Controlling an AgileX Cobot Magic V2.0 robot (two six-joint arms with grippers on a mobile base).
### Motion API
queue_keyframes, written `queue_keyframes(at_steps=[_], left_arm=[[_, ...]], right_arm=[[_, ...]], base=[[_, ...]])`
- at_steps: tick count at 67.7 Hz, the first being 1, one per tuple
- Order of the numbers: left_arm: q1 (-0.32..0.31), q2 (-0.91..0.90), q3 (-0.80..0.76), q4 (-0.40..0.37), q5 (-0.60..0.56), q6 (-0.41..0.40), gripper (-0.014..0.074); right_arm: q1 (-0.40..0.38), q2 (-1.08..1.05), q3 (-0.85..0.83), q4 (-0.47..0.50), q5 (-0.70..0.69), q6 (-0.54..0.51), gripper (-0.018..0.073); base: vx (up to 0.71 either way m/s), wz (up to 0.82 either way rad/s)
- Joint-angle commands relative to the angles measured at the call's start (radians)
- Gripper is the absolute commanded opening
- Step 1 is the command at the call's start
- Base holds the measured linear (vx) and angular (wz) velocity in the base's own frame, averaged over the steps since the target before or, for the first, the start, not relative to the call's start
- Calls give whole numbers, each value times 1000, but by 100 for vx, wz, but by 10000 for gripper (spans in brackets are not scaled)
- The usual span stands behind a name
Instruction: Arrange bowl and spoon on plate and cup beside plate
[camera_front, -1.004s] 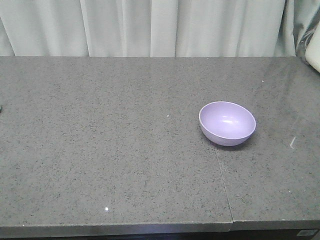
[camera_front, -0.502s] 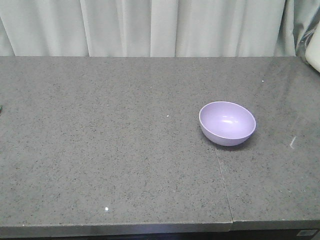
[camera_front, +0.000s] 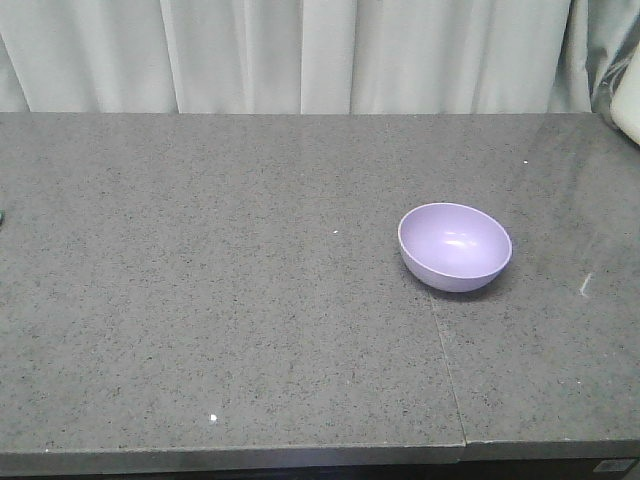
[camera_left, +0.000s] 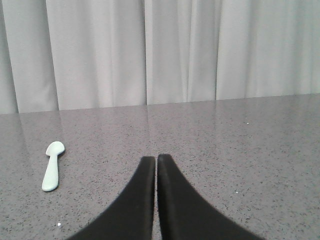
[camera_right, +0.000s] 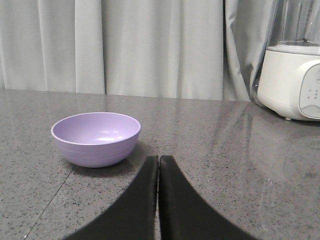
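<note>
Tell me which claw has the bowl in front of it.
The right claw: its wrist view shows the purple bowl on the table just ahead. The left claw has only the green spoon ahead.

bowl: on the counter, right of its middle
spoon: on the counter
blender: counter's far right
curtain: behind the counter

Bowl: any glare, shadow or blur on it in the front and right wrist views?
Front view: bowl sharp, small highlight inside, soft shadow under it. Right wrist view: bowl in focus, faint highlight inside, shadow beside its base; table reflects the blender, away from the bowl.
</note>
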Motion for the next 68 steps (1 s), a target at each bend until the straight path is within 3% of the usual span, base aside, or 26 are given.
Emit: queue_keyframes(at_steps=[1, 10, 18, 25, 34, 43, 50, 51, 68], left_arm=[[1, -7, -25, -5, -70, -18, -8], [1, -6, -69, -5, -58, -26, -8], [1, 1, -199, -5, -25, -26, -7], [1, 56, -358, -5, 111, -26, -7], [1, 217, -600, -4, 384, -26, -7], [1, 392, -739, -4, 516, -19, -7], [1, 524, -765, -4, 522, -1, -7], [1, 547, -765, -4, 564, -1, -7], [1, 550, -764, -3, 712, -1, -7]], right_arm=[[-5, -14, 4, -10, -79, 1, -1], [-5, -14, -29, 25, -95, 23, -1], [-5, 6, -141, 30, -33, 8, -1], [-5, 78, -287, 21, 79, -14, -1], [-5, 238, -480, -11, 243, -65, -1], [-5, 401, -612, -11, 381, -65, -1], [-5, 541, -651, -14, 394, -68, -1], [-5, 581, -651, -11, 399, -68, -1], [-5, 667, -651, -10, 487, -68, -1]], base=[[0, 0], [0, 0], [0, 0], [0, 0], [0, 0], [0, 0], [0, 0], [0, 0], [0, 0]])
